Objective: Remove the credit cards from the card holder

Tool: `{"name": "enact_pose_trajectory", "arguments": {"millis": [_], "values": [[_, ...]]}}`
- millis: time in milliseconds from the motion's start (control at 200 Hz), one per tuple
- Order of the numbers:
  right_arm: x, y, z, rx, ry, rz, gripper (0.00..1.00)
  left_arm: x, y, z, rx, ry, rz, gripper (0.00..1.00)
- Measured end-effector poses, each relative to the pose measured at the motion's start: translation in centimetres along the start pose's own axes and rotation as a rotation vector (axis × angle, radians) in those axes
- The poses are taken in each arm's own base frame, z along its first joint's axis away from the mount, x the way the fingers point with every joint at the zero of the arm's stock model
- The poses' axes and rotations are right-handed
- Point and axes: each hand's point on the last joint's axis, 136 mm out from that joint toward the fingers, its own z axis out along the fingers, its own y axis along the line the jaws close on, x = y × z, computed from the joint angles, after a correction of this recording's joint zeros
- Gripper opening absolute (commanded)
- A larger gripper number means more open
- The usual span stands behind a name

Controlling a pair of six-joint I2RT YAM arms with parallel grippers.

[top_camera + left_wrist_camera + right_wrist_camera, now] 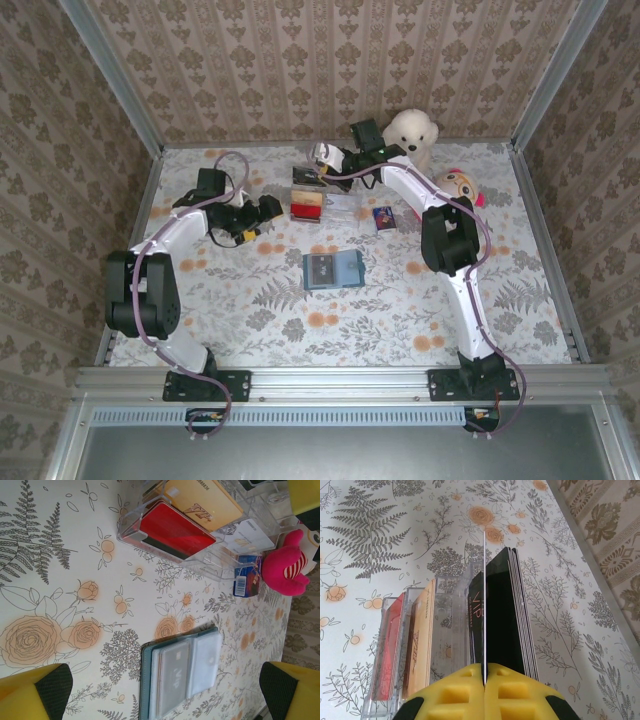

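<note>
Currently my R gripper point(483, 680) is pressed together on the top edge of 1 thin pale card point(483, 595), seen edge-on, upright in the clear card holder point(447, 630). The other credit cards sit in that holder too: a pack of dark cards point(502, 615) touching the pinched one on its far side, a gold card point(420, 645) and a red card point(387, 650) in slots nearer me. My L gripper point(258, 220) is spread wide, holding nothing, off to the L of the holder and apart from it.

Risks, my judgement:
1. Dark pack lies tight against the pinched card; friction on the pull could drag 1 or more out w/ it.
2. Nothing braces the holder. It looks light, so it may lift or tip, spilling the rest.
3. Grip covers only the edge; card could pivot or slip.
4. Blue wallet point(332, 270) lies on the near side of the holder, so a dropped card may land on it.
</note>
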Motion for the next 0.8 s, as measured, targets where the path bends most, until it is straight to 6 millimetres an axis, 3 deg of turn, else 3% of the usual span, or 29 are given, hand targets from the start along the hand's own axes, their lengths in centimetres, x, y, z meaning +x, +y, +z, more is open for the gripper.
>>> {"name": "enact_pose_trajectory", "arguments": {"millis": [265, 580, 800], "values": [[0.1, -0.1, 0.0, 0.005, 0.006, 0.005, 0.27, 0.0, 0.1, 0.1, -0.002, 0.004, 0.002, 1.0], [-0.2, 0.0, -0.2, 0.003, 0.0, 0.038, 0.34, 0.2, 0.4, 0.3, -0.007, 0.013, -0.002, 1.0], [-2.4, 0.7, -3.5, 0.043, -0.02, 0.152, 0.42, 1.0, 0.5, 0.8, -0.046, 0.031, 0.02, 1.0]]}}
